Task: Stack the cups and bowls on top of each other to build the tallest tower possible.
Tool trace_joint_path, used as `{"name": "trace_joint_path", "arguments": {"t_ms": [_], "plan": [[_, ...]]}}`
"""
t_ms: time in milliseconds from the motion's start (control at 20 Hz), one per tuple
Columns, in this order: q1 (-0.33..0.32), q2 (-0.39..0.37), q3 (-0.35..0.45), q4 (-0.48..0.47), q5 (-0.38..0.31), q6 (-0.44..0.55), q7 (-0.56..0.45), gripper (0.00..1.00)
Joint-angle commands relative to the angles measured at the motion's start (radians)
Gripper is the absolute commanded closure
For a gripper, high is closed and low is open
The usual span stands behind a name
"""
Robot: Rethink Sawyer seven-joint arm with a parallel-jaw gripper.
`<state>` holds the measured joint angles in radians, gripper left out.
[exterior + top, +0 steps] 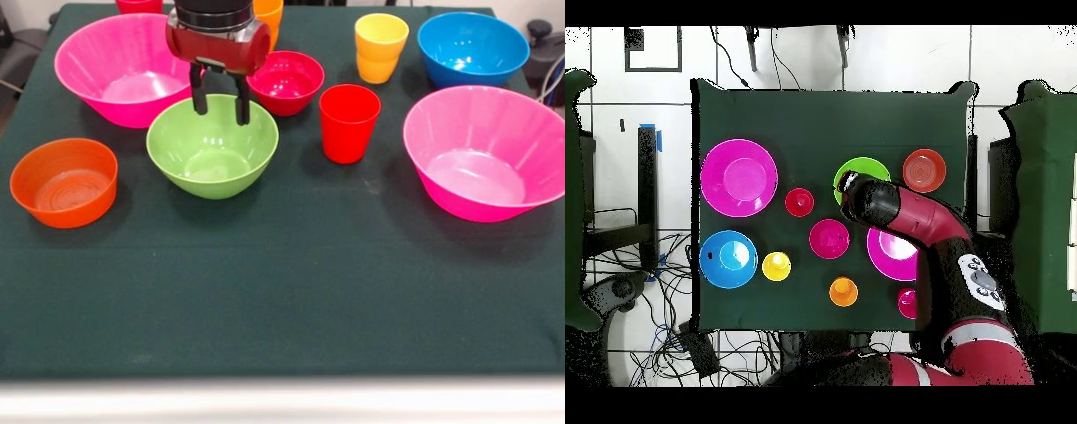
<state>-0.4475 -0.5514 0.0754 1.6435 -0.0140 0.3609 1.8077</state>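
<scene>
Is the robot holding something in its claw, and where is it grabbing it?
Nothing is held. The gripper is open, with its fingers above the middle of the green bowl, which sits on the table.

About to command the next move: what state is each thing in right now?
gripper: open, fingers above the lime-green bowl's middle
lime-green bowl: upright, empty
orange bowl: upright, empty
red cup: upright, unstacked
yellow cup: upright
blue bowl: upright, empty
</scene>
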Motion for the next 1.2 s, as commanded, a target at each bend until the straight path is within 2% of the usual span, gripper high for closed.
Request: {"name": "trace_joint_path", "arguments": {"t_ms": [50, 500, 1200], "plan": [[0.04, 0.029, 0.055, 0.02, 0.036, 0.016, 0.152, 0.0], [0.075, 0.059, 0.029, 0.012, 0.055, -0.045, 0.195, 0.0], [0.07, 0.139, 0.04, 0.0, 0.058, -0.161, 0.18, 0.0]]}}
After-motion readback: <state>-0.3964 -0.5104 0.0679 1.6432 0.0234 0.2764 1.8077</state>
